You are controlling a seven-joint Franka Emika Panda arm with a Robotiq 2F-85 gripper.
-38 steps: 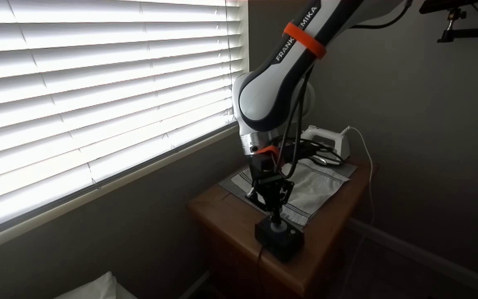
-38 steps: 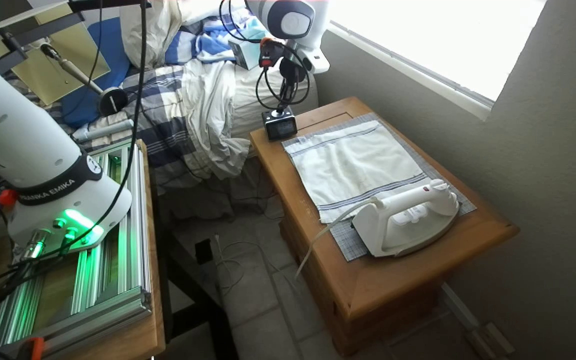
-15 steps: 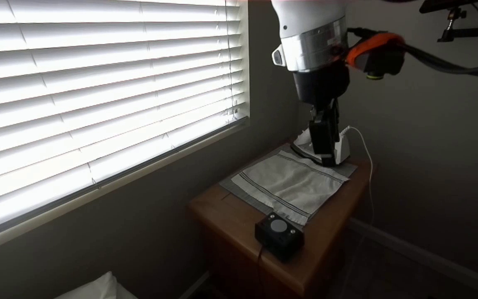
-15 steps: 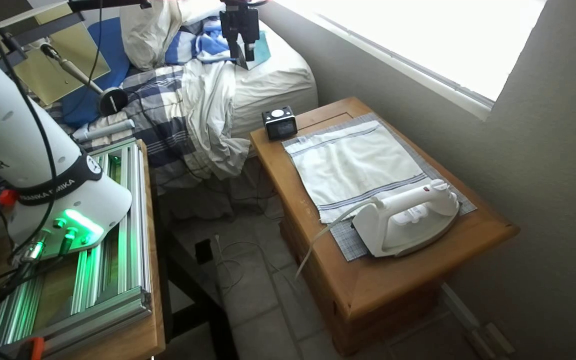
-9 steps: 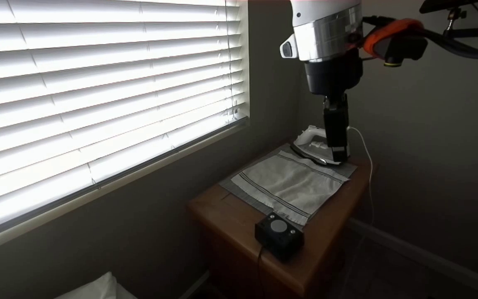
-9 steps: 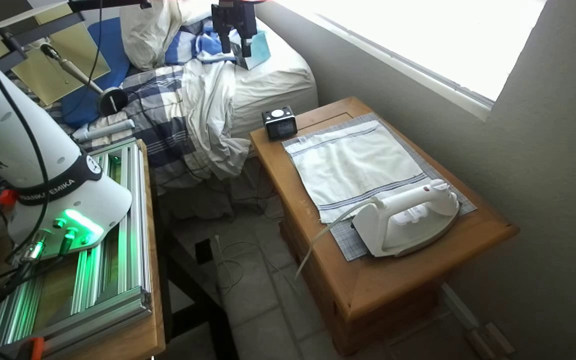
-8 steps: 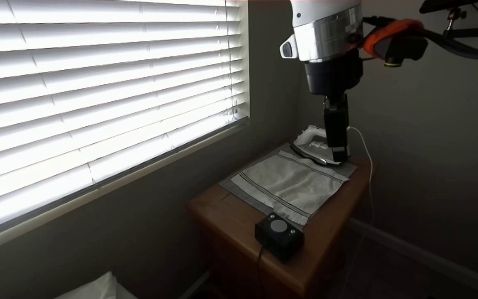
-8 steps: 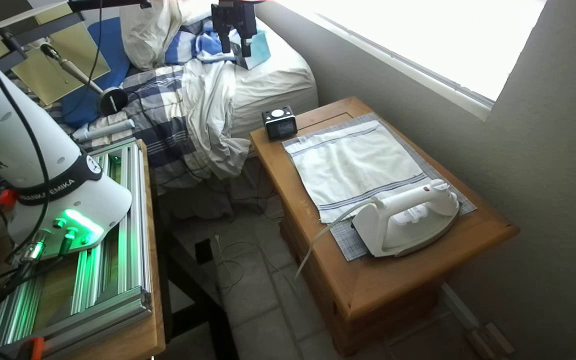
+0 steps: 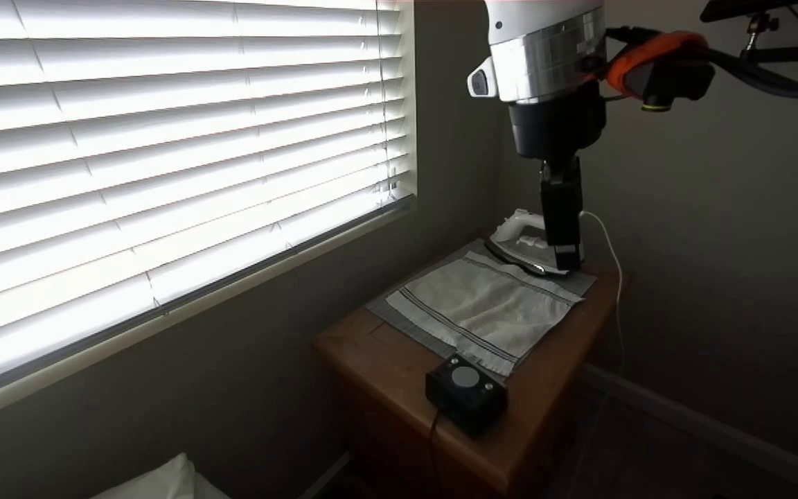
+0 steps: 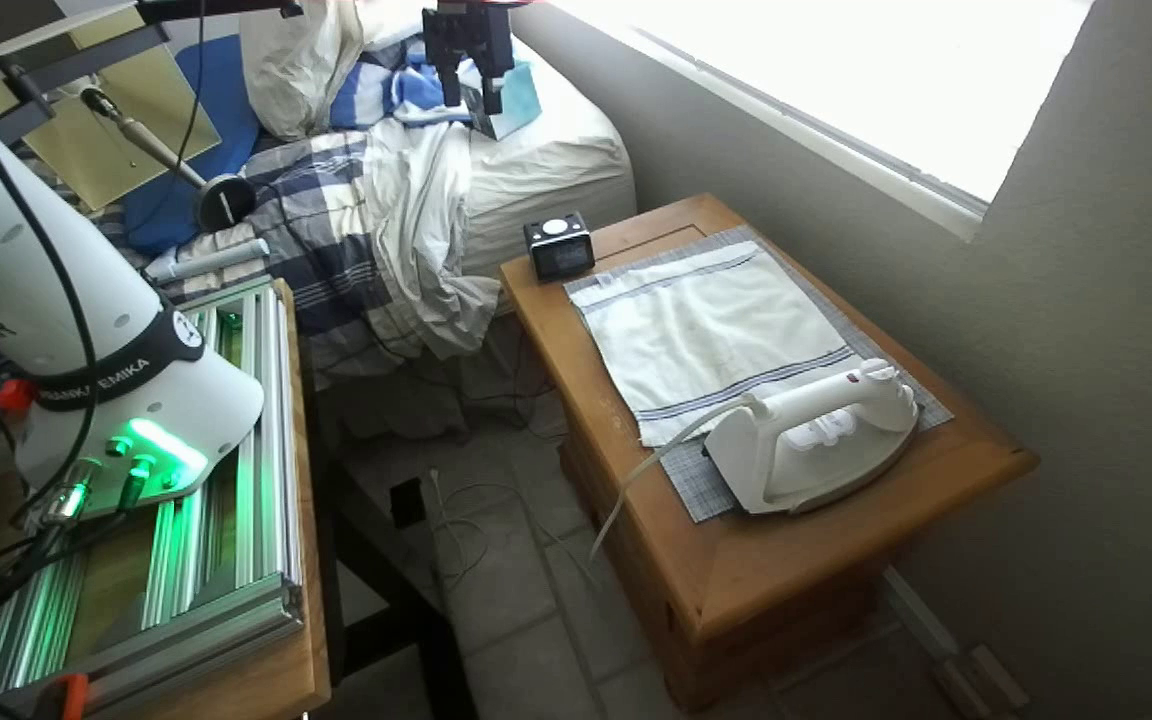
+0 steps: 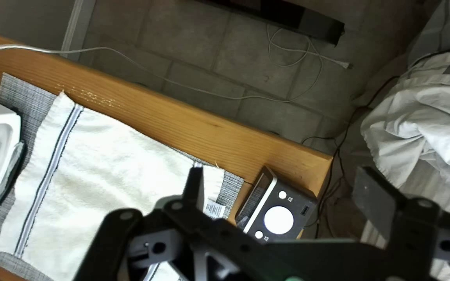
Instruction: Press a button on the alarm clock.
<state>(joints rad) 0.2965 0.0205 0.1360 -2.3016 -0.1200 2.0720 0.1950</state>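
the jaws hang up there released, fingers (image 11: 377,199) spread wide, well apart from the black alarm clock (image 10: 560,248); in an exterior view it sits at ten o'clock on the bench (image 10: 766,565), the iron (image 10: 816,462) at four.

Room above clock (image 9: 467,398), gripper (image 10: 472,102) seemingly clear of iron (image 10: 826,455)
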